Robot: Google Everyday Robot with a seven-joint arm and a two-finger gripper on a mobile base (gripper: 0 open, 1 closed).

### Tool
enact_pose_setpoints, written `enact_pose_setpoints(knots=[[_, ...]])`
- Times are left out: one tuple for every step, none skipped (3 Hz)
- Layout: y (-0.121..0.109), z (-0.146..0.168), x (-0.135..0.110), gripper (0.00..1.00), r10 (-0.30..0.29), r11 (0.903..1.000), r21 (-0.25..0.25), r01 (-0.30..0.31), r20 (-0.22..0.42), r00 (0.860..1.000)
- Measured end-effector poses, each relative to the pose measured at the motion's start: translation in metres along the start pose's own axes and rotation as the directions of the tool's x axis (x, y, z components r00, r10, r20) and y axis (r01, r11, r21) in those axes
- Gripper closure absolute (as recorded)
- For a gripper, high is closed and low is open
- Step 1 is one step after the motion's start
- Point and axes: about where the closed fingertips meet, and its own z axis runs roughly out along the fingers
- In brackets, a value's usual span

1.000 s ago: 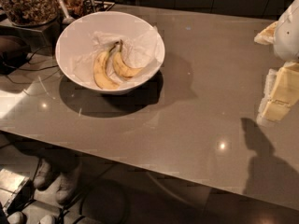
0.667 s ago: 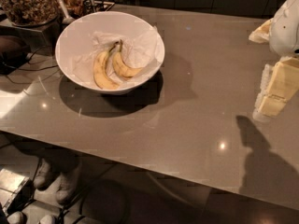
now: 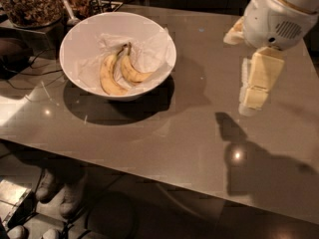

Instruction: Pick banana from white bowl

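The white bowl (image 3: 79, 39) stands at the table's far left, lined with white paper. Two yellow bananas lie in it, stems together pointing away. The banana (image 3: 133, 73) is the more strongly curved one on the right; a straighter banana (image 3: 107, 77) lies to its left. My gripper (image 3: 252, 97) hangs from the white arm housing (image 3: 279, 14) at the right, fingers pointing down above the tabletop. It is well to the right of the bowl, apart from it, and holds nothing.
The grey table (image 3: 164, 133) has its front edge running across the lower view. A clear container of brown bits (image 3: 27, 4) and some utensils (image 3: 70, 9) stand behind the bowl at the far left. Cables (image 3: 25, 76) lie at the left edge. Shoes (image 3: 60, 188) show on the floor below.
My arm and gripper have moved left toward the bowl. The bowl and bananas have not moved.
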Motion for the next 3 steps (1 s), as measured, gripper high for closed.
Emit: enact_pose_setpoints(knots=[[-0.001,0.002,-0.006,0.0,-0.02,0.9997,-0.011,0.02,0.006,1.0],[-0.015,0.016,-0.031,0.0,-0.003,0.9997,0.025,0.003,0.011,1.0],[-0.036,0.032,-0.071,0.0,0.015,0.9982,0.059,-0.013,-0.045,0.999]])
